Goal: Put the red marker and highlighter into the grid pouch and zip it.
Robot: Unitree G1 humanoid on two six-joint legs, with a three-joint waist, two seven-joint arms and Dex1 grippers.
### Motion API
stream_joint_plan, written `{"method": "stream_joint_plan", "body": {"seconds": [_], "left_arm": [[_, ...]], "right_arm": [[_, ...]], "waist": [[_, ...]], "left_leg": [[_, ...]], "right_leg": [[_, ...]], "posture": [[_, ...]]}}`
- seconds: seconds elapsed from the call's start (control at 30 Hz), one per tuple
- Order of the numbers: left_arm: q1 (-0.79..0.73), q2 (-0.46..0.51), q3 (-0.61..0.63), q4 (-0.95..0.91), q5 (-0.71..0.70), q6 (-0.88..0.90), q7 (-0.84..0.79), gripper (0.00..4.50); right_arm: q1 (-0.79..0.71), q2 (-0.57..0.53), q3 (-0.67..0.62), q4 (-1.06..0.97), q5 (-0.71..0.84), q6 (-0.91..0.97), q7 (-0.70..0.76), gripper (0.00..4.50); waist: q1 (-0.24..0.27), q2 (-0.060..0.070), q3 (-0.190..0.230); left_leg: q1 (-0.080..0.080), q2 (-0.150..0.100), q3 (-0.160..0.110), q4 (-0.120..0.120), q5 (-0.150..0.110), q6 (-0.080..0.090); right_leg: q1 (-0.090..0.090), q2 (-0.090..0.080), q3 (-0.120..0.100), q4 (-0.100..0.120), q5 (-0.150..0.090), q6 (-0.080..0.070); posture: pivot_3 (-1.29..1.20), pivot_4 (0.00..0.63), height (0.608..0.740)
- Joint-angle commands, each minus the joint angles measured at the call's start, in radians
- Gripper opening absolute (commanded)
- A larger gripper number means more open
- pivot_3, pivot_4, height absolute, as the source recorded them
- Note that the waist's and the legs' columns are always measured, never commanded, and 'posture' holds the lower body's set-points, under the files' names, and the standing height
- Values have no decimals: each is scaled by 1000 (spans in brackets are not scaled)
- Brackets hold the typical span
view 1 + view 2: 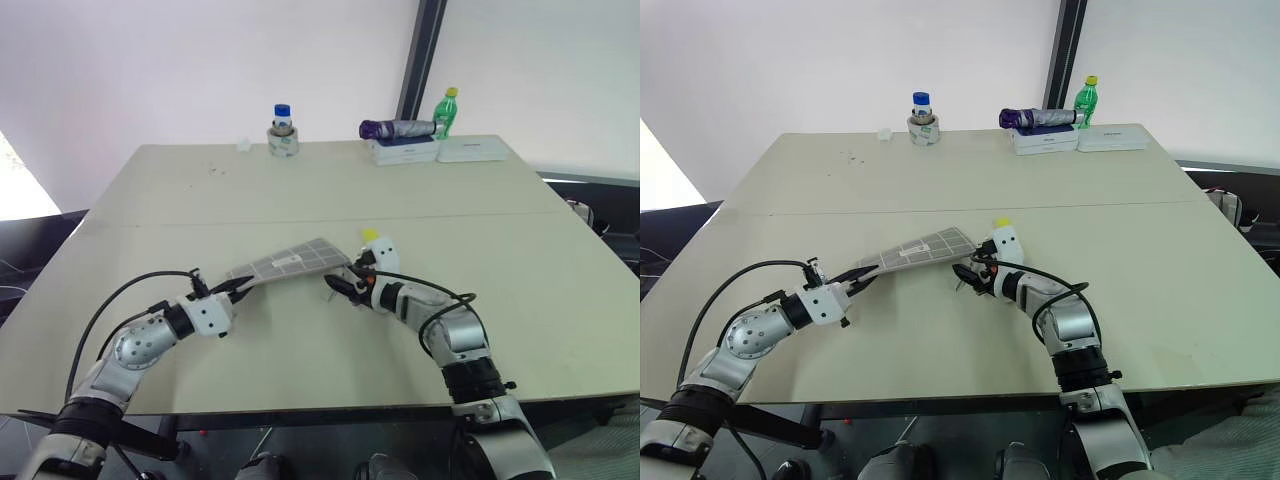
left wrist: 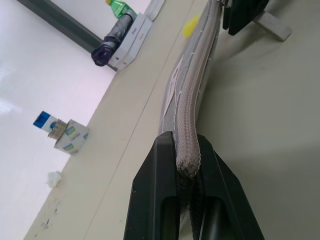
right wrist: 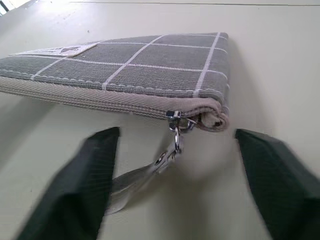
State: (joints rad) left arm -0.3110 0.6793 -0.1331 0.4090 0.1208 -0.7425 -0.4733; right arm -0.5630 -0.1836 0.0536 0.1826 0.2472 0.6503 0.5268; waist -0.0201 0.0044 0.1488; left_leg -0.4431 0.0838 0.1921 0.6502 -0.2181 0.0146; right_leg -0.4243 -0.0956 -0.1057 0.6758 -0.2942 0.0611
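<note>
Grid pouch (image 1: 290, 262) sits mid-frame in the head views, lifted off the table (image 1: 300, 190), zipper run to the end. Left gripper (image 2: 187, 175) is clamped on the pouch's near corner, lower left of centre. Right gripper (image 3: 175, 175) has fingers spread wide, holding nothing, with the white zipper pull (image 3: 150, 172) dangling between them. A yellow highlighter (image 1: 369, 234) cap peeks behind the right gripper
</note>
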Motion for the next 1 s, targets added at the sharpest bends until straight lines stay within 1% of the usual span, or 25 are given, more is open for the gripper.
{"method": "stream_joint_plan", "body": {"seconds": [0.03,0.07,0.13,0.17,0.23,0.33,0.5,0.63,0.77,1.0], "left_arm": [[0,-4,34,-24,-8,2,10,0],[2,-6,35,-24,-6,2,10,0],[9,-14,33,-34,-12,11,7,0],[13,-20,28,-40,-8,14,7,0],[23,-35,11,-59,0,18,1,0],[33,-57,-1,-81,16,35,0,0],[34,-100,-13,-105,48,73,11,0],[28,-117,-6,-133,53,120,8,0],[15,-124,-2,-136,60,148,16,0],[3,-134,1,-143,77,169,35,0]], "right_arm": [[-4,-4,13,-55,3,0,4,1575],[-2,-4,17,-66,4,6,1,1137],[-1,-21,54,-89,-26,-1,3,114],[-1,-22,75,-101,-38,-2,3,47],[-10,-4,101,-119,-45,0,-4,47],[-32,-8,188,-104,-122,-71,2,47],[-87,52,276,-30,-176,-154,24,47],[-119,56,366,-9,-219,-250,110,47],[-140,65,421,13,-255,-323,174,47],[-158,77,477,53,-311,-407,243,47]], "waist": [[0,0,0],[0,0,0],[0,0,0],[0,0,0],[-1,0,0],[-1,0,0],[-1,0,0],[1,0,0],[0,0,0],[0,-1,0]], "left_leg": [[0,0,0,0,0,0],[0,0,0,0,0,0],[0,0,0,0,0,0],[0,0,0,0,0,0],[0,0,0,0,0,0],[0,0,0,0,-2,3],[0,0,0,0,-2,3],[0,0,0,0,-1,1],[0,0,0,0,-1,2],[0,0,0,0,0,0]], "right_leg": [[0,0,0,0,0,0],[0,0,0,0,0,0],[0,0,0,0,0,0],[0,0,0,0,0,0],[0,0,0,0,0,0],[0,0,0,0,0,0],[0,0,0,0,0,0],[0,0,0,0,0,0],[0,0,0,0,0,0],[0,0,0,0,0,0]], "posture": [[0,150,740],[0,150,740],[0,150,740],[0,150,740],[0,150,740],[0,150,740],[0,150,740],[0,150,740],[0,150,740],[0,150,740]]}}
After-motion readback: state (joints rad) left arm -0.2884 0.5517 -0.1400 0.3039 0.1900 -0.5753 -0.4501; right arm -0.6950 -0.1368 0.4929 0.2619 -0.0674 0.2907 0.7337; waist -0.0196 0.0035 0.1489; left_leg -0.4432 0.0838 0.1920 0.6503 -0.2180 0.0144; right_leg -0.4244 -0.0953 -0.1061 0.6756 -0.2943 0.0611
